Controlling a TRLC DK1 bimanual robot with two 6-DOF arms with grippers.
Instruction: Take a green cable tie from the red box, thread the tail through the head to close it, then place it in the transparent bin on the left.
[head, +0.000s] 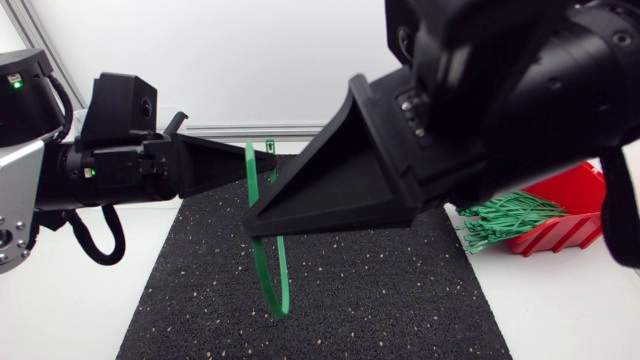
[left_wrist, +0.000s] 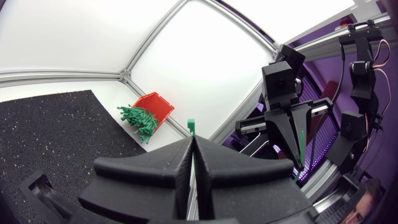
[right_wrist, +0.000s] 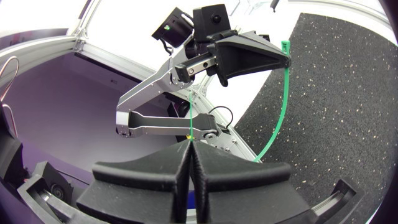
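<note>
Our left claw (head: 268, 166) pinches the head end of a thin green plastic cable tie (head: 250, 185), and our right claw (head: 252, 226) is closed on its tail. The tie hangs looped between them above the black speckled mat (head: 380, 300). The red plastic box (head: 575, 200) of spare green ties (head: 505, 220) sits on the white tabletop (head: 560, 310) beside the mat.

No text, number, label or sign can be read anywhere here. The only print-like thing is a small patch of pale marks (head: 412, 106) on the black body behind the right gripper (head: 250, 230), seen from the head view, and it is too small to make out.
</note>
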